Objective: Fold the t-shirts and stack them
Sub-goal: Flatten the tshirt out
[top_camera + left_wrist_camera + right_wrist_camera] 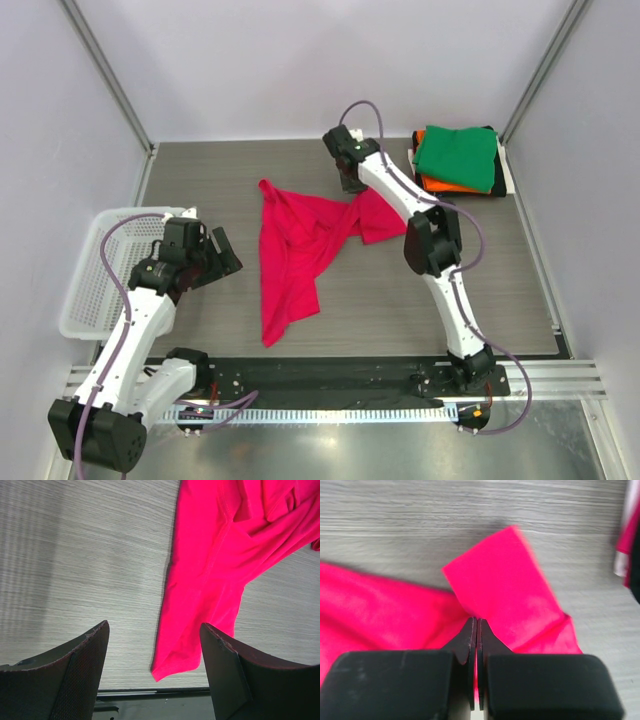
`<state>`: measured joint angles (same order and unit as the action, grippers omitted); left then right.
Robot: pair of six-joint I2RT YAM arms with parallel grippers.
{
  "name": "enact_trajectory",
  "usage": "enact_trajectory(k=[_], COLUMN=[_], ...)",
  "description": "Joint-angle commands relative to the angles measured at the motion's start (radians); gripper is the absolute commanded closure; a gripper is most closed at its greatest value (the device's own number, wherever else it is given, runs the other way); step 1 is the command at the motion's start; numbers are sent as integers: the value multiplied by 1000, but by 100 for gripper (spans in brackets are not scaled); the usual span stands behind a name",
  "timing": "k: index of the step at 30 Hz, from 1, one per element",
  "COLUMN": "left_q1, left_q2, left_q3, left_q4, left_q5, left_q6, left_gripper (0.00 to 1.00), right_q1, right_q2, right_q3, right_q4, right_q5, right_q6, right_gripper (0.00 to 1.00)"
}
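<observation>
**Inspector:** Which step is being recorded as in hand?

**Assessor:** The spreading-out step, as judged from the layout. The pink shirt [300,250] is lying twisted and bunched in the middle of the table [200,180], with one end trailing toward the near edge. No fold is being formed yet. A far corner of the cloth is being pinched by the right gripper [476,622]. Its jaws are being pressed together, and a sliver of pink is showing between them.

**Inspector:** And the other arm?

**Assessor:** The left gripper [222,255] is being held over bare table, to the left of the shirt and just beside the basket [95,270]. Its jaws are being kept wide apart, with nothing between them. In the left wrist view the near corner of the shirt is being framed between the fingers, but it is not being touched.

**Inspector:** Where is the finished work being kept?

**Assessor:** In the folded stack [458,158] at the far right corner, green on top with orange beneath, well apart from the pink shirt.

**Inspector:** What is being called for next?

**Assessor:** In all likelihood a second corner is being required by the left gripper, so that the cloth can be drawn taut and laid flat. A single layer should be taken, since the twisted cloth is being judged liable to drag along with it.
</observation>
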<state>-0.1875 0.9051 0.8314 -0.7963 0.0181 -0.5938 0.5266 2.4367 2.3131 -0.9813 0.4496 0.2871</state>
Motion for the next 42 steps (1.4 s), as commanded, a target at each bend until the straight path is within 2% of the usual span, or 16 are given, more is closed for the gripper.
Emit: enact_trajectory(k=[1,8,13,17,18,22,23,25,27,28,30,33,38,42], left_q1=[0,-1,-3,-9,-10,-12,-12,-13,-18,-23,-27,-32,-33,-33], left_q2=[-12,-14,-8,-9,-8,-9,-9,-11,-11,-14,-15,-14,-11,-15], left_q3=[-2,-2,0,0,0,-2,-2,-2,-2,-2,-2,-2,0,-2], left_q4=[31,28,25,25,25,26,25,23,25,23,23,23,23,23], left_q5=[-10,-10,-10,-12,-10,-10,-10,-10,-10,-38,-43,-44,-44,-49], left_q6=[5,3,3,3,3,2,2,2,2,2,0,0,-1,-1], left_gripper=[26,26,26,26,26,26,26,26,26,26,27,26,27,27], right_q1=[3,0,-45,-134,-205,-298,-315,-371,-417,-451,-461,-441,-222,-152], right_q2=[-209,-379,-597,-796,-871,-979,-999,-1013,-1033,-1042,-1070,-1128,-1151,-1124], right_q3=[-41,-245,-552,-821,-939,-1176,-1210,-1313,-1412,-1438,-1463,-1443,-1318,-1285], right_q4=[1,7,93,185,229,303,308,332,374,391,400,391,302,297], right_q5=[-44,-115,-202,-377,-435,-546,-558,-613,-661,-681,-660,-617,-393,-342], right_q6=[50,147,240,323,354,371,366,362,376,382,371,345,337,368], right_gripper=[99,99,99,99,99,97,94,79,52,37,34,33,33,35])
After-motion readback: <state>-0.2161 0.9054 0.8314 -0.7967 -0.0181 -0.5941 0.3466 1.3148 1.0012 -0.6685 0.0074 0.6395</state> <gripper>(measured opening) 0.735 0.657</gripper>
